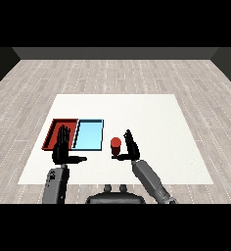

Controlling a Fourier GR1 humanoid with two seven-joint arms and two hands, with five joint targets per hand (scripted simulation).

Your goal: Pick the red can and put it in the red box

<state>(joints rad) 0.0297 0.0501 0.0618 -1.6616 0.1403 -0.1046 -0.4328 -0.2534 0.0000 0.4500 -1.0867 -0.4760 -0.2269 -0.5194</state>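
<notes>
Where red can point(116, 143) stands, right hand point(130, 147) cups it.

My left hand point(62, 148) is raised, fingers straight and upright, thumb out sideways. My right hand point(130, 147) is likewise open, fingers upright, thumb extended leftward. Both grey forearms angle inward.

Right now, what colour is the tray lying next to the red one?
Light blue. The light blue tray shows best in the head view, just right of the red tray.
</notes>
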